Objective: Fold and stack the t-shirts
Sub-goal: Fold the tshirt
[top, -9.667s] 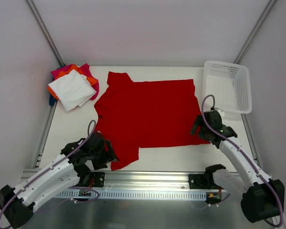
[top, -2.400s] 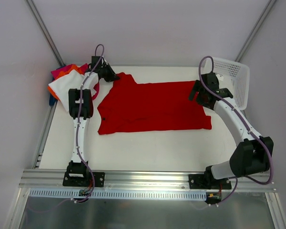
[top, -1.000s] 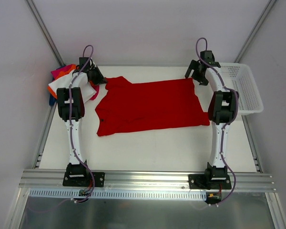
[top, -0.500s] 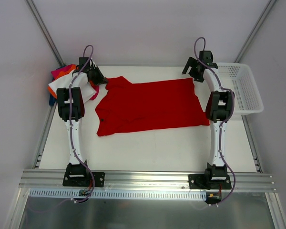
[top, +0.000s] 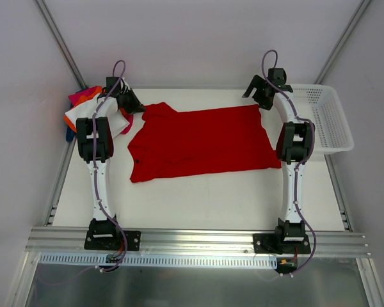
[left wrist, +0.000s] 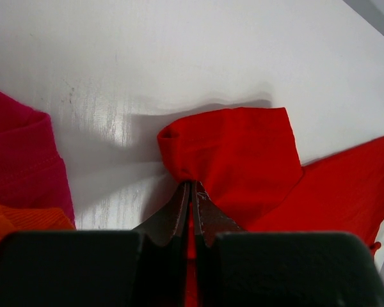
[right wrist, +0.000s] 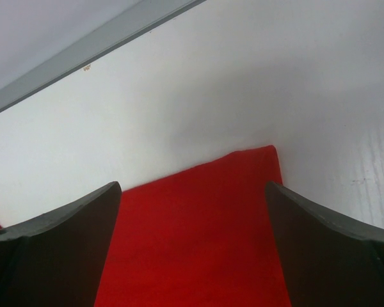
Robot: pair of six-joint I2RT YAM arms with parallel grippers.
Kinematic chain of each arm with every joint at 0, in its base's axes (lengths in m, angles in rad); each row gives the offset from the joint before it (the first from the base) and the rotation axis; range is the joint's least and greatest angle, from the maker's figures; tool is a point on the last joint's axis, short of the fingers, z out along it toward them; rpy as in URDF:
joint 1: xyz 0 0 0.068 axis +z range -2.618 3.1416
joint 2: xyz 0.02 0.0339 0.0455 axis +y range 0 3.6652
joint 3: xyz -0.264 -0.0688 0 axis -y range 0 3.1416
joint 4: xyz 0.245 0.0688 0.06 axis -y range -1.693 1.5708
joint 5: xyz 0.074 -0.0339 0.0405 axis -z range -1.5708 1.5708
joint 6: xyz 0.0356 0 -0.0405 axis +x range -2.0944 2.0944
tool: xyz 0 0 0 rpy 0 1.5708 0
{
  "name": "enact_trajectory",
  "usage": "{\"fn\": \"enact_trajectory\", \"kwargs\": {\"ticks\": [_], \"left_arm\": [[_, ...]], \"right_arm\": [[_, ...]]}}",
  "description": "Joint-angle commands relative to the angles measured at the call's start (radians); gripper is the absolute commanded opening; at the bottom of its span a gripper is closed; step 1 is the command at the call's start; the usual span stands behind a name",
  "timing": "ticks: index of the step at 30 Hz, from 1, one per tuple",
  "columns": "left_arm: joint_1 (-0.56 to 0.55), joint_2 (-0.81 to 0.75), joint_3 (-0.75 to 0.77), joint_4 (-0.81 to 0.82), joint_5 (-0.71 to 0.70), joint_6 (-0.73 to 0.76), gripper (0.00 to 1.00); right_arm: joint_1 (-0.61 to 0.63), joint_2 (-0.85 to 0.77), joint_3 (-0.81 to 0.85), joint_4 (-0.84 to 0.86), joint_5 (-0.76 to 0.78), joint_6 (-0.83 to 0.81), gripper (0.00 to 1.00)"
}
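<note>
The large red t-shirt [top: 198, 144] lies with only its near side folded in, across the back of the table. My left gripper [top: 129, 102] is shut on its far left sleeve [left wrist: 237, 153], the cloth pinched between the fingertips [left wrist: 182, 192]. My right gripper [top: 256, 96] hangs open over the shirt's far right corner [right wrist: 256, 160], holding nothing. Folded shirts are stacked at the back left, white [top: 72, 117] on top of orange [top: 89, 93] and magenta [top: 75, 98]. The magenta shirt [left wrist: 19, 160] and the orange one [left wrist: 19, 224] lie just left of my left gripper [left wrist: 191, 185].
A white mesh basket [top: 336, 125] stands at the back right, beside the right arm. Both arms reach far out to the table's back edge. Metal frame rails run along the left, right and near sides.
My right gripper has moved a long way back, to the shirt's far right corner. The left gripper has moved from the front of the table to the back, and the shirt's near side has been folded over.
</note>
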Motion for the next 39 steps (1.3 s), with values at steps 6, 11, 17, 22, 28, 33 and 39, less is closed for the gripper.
{"fn": "enact_trajectory", "kwargs": {"ticks": [6,11,17,22,28,33,39], "left_arm": [[0.005,-0.102,-0.004,0.006,0.058,-0.004,0.0],[0.007,-0.111,-0.005,0.006,0.066,-0.006,0.0],[0.002,-0.105,0.002,0.006,0.077,-0.015,0.0],[-0.001,-0.1,0.001,0.008,0.077,-0.009,0.0],[-0.001,-0.099,0.002,0.008,0.075,-0.006,0.0],[-0.001,-0.097,0.002,0.009,0.074,-0.001,0.0],[-0.001,-0.096,0.002,0.009,0.074,0.002,0.0]], "right_arm": [[-0.118,0.0,-0.127,-0.071,-0.02,0.19,0.99],[-0.122,0.012,0.007,-0.22,0.029,0.094,0.99],[-0.124,-0.04,-0.002,-0.242,-0.014,0.012,0.99],[-0.116,-0.064,0.011,-0.217,-0.016,-0.006,0.99],[-0.113,-0.075,0.057,-0.242,0.021,-0.064,0.99],[-0.125,-0.104,0.023,-0.252,0.034,-0.084,0.99],[-0.135,-0.141,0.0,-0.259,0.034,-0.096,1.0]]}}
